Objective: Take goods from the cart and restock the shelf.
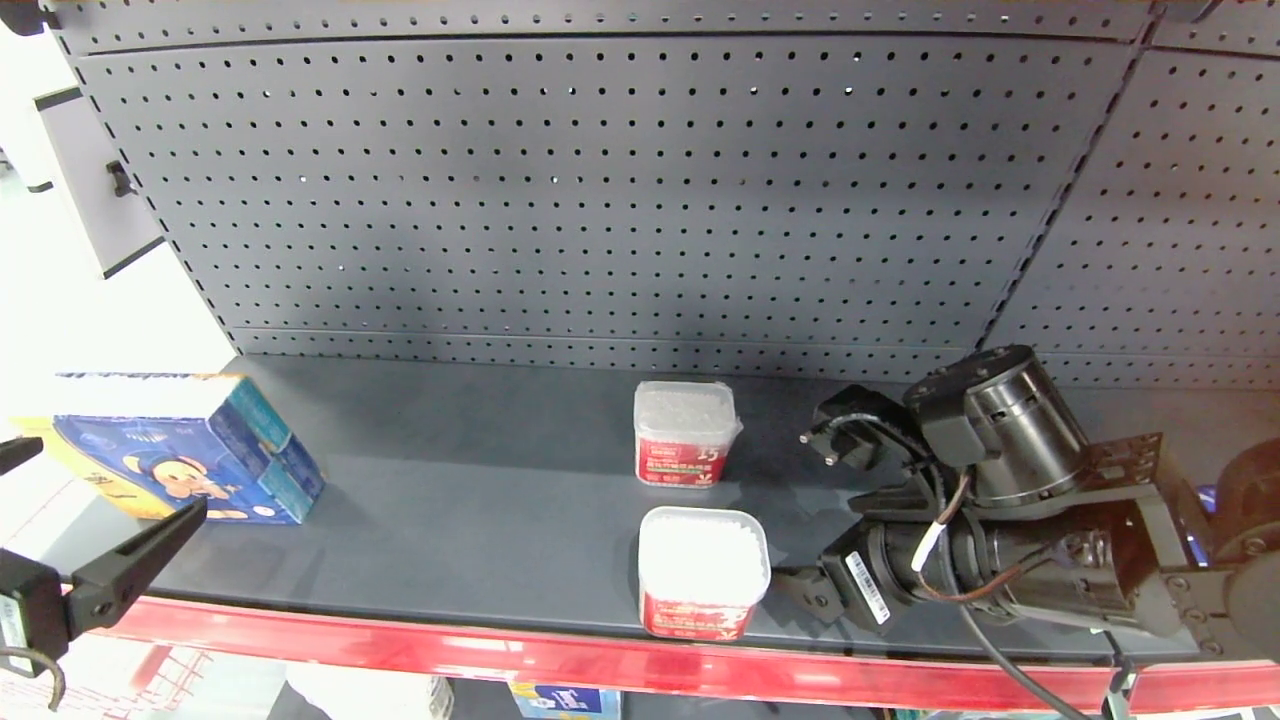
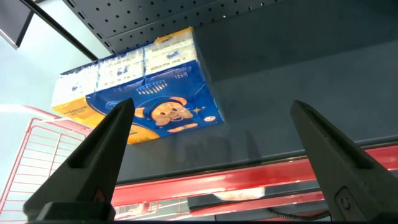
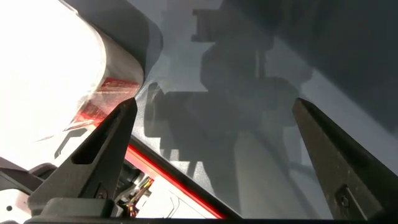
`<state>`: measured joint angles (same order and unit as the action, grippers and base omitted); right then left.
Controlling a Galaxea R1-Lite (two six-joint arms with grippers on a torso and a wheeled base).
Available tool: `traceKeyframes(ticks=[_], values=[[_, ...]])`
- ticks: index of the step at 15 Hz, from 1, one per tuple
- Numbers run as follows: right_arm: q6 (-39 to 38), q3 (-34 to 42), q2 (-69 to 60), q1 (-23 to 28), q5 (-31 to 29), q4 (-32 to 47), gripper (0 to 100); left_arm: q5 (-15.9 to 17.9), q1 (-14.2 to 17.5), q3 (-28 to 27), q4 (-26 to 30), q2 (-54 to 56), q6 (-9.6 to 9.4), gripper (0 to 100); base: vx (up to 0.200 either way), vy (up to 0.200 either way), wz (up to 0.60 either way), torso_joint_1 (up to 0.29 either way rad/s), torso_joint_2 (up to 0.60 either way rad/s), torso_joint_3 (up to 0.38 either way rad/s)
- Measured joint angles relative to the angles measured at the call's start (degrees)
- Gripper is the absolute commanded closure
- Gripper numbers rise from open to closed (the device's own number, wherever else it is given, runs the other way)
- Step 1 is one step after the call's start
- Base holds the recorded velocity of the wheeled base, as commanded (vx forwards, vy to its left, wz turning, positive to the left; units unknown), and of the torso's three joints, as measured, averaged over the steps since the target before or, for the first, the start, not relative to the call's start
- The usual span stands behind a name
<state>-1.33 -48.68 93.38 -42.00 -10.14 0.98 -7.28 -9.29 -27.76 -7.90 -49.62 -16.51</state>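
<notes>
One rear tub (image 1: 687, 432) (white-filled), one front tub (image 1: 703, 570), grey shelf (image 1: 480, 500)

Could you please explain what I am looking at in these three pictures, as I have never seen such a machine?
This is a two-armed robot facing a store shelf. The wide picture is from its head camera; the other two are from wrist cameras, looking out between each gripper's fingers. On the grey shelf stand a blue tissue pack at the robot's left and two clear red-labelled tubs, the back tub behind the front tub. The left gripper is open near the tissue pack; the right gripper is open beside the front tub. Neither holds anything.
</notes>
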Motion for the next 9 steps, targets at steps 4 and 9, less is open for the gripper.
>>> traceKeyframes(ticks=[4,9], values=[[-0.4,-0.4,0.1,-0.8,0.0,0.0,0,0.0,0.0,0.1,0.0,-0.1,0.00,0,0.000,0.000,0.00,0.000,0.00,0.000],[-0.8,-0.8,0.8,-1.5,0.0,-0.1,0,0.0,0.0,0.1,0.0,-0.1,-0.02,0,0.000,0.000,0.00,0.000,0.00,0.000]])
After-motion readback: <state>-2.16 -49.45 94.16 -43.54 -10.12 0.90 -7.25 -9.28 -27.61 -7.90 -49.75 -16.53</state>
